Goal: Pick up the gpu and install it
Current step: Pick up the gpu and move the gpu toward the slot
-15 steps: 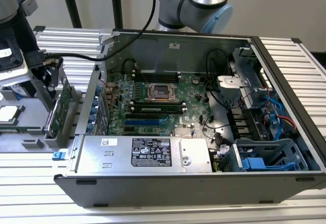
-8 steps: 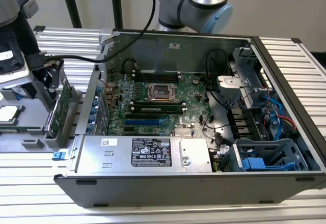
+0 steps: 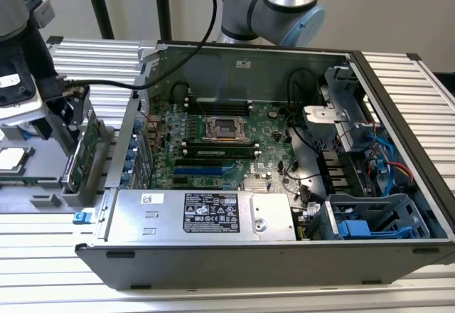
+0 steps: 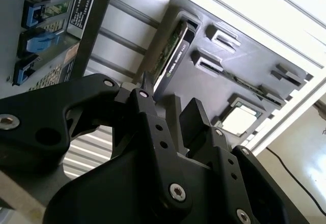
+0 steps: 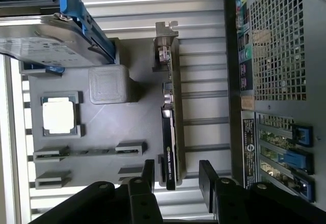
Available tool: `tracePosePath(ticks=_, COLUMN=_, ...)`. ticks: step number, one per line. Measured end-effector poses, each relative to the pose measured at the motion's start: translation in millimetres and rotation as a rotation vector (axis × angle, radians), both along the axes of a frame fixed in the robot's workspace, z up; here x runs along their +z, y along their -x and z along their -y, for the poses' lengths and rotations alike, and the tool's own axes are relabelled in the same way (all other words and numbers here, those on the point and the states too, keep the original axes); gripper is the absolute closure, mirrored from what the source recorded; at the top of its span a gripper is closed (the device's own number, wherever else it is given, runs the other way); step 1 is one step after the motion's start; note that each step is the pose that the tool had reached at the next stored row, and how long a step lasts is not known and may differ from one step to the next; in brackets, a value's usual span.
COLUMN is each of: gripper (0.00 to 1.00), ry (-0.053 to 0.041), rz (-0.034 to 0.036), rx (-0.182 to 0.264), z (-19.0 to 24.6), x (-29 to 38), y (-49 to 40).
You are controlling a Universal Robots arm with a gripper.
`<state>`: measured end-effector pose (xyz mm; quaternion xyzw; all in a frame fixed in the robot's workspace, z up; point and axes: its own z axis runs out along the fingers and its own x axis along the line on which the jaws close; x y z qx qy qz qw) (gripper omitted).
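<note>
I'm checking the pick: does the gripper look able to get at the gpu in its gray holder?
Probably yes: the gripper is open, its fingers appear to flank the upright gpu, and nothing lies between them.

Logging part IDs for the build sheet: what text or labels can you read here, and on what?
Label on the power supply: print too small to read.
Black cover of the gpu: white lettering, too blurred to quote.
Rear of the case: sticker print too small to read.
Nothing quotable.
</note>
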<state>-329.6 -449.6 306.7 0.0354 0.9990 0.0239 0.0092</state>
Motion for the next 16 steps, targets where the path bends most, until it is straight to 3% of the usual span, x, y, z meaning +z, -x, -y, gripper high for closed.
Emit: tracePosePath(ticks=16, gripper=0.0, ry=0.0, rz=0.0, rx=0.0, z=0.0, x=-6.5, y=0.0)
